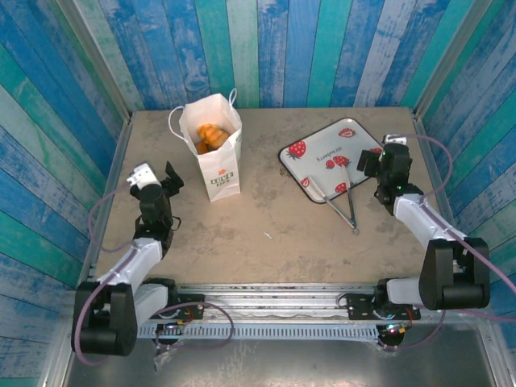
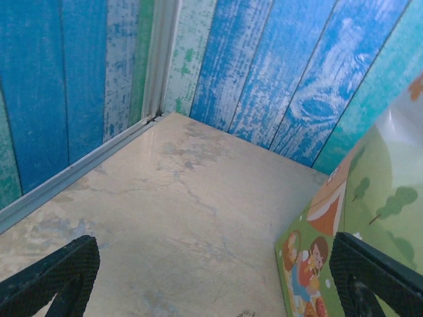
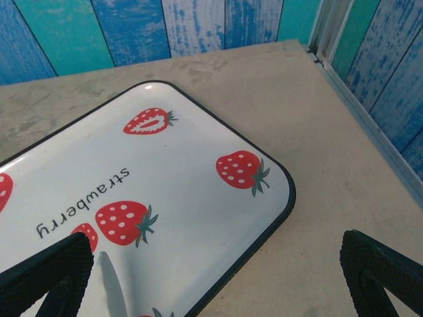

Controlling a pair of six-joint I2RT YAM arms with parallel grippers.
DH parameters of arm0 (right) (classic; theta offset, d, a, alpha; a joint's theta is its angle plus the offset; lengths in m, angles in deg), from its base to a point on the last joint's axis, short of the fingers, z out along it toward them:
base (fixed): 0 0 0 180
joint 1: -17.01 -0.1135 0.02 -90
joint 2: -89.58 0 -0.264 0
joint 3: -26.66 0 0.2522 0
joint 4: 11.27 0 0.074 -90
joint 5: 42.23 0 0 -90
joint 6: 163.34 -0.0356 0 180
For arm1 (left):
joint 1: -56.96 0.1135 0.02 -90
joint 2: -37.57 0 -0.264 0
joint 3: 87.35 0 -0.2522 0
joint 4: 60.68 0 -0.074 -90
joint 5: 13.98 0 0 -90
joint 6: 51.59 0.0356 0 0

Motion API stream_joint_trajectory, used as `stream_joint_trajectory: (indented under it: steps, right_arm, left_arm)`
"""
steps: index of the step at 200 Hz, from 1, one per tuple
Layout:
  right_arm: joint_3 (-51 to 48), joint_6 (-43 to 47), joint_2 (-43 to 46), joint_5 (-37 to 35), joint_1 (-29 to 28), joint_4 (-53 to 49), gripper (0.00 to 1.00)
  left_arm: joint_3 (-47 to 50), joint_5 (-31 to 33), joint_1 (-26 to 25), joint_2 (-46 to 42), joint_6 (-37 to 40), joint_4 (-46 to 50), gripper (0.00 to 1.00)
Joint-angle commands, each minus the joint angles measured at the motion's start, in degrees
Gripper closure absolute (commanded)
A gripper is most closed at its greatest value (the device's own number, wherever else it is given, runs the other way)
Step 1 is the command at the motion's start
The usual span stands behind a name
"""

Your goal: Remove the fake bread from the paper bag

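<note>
The overhead view looks into the one paper bag [image 1: 218, 157], upright on the table [image 1: 274, 234] left of centre, with orange bread [image 1: 209, 135] inside, too bunched to count. The left wrist view shows a cartoon print [image 2: 310, 257] on the bag's side. One strawberry tray [image 1: 334, 157] carries one pair of tongs [image 1: 343, 205]. The left gripper [image 1: 169, 179] beside the bag and the right gripper [image 1: 371, 161] by the tray both gape wide, empty.

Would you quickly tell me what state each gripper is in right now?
Left gripper: open, holding nothing.
Right gripper: open, holding nothing.
</note>
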Motion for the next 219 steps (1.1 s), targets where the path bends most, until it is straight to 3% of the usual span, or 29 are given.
stream_joint_trajectory:
  steps: [1,54,107,177,219]
  right_arm:
    - [2.2,-4.7,-1.3,1.8,0.1,-13.8,0.02]
    - [8.4,-9.7,-6.4,5.8,3.7,-23.2,0.19]
    - [23.7,-6.7,-19.5,11.1,10.3,-29.8,0.21]
    - [44.6,0.3,-40.9,16.9,12.7,-31.3,0.01]
    - [54.8,2.1,-49.1,17.4,12.7,-32.7,0.00]
  left_arm:
    - [-1.9,2.5,0.2,-6.3,-5.5,7.1,0.06]
    - [-4.7,2.6,0.1,-14.2,-11.3,14.7,0.06]
    - [-9.6,0.5,0.2,-14.7,-14.0,19.3,0.06]
    - [-14.5,-3.4,0.2,-15.4,-14.6,23.1,0.06]
    - [-15.0,-5.1,0.2,-15.4,-13.9,23.6,0.06]
